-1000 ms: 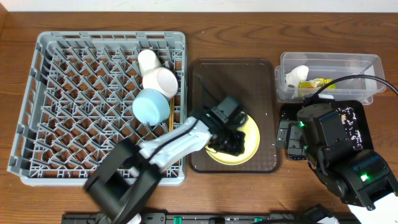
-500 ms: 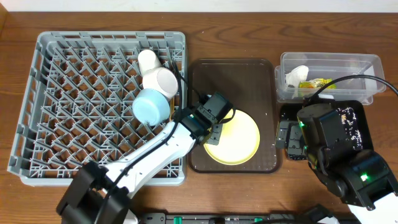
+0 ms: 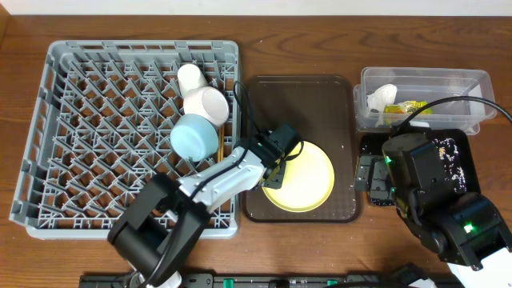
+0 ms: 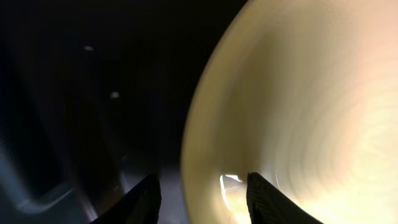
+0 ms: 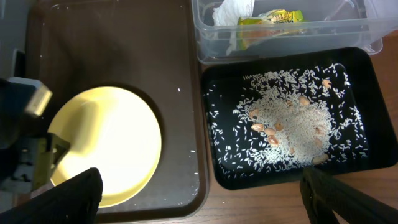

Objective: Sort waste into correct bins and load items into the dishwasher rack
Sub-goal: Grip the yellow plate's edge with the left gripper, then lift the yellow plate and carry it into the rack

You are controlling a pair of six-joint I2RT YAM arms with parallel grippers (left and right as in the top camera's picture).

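The left end effector (image 4: 202,199) had its fingers apart, straddling the rim of the round yellow plate (image 4: 298,112), with neither finger visibly pressing on it. The plate lay beneath it on the brown plastic serving tray (image 3: 300,96). Just to this end effector's left stood the large grey plastic pegged rack (image 3: 80,120), holding the light blue bowl (image 3: 192,136) and the cream cup (image 3: 206,102).

The right end effector (image 5: 205,196) hung with its fingers spread wide and nothing between them. Ahead of it lay the glossy black rectangular tray (image 5: 230,168), strewn with pale beige crumbs (image 5: 286,124). Beyond that was the clear rectangular plastic tub (image 5: 205,43) with the green-and-yellow snack wrapper (image 5: 273,17) and the crumpled white tissue (image 5: 233,9).
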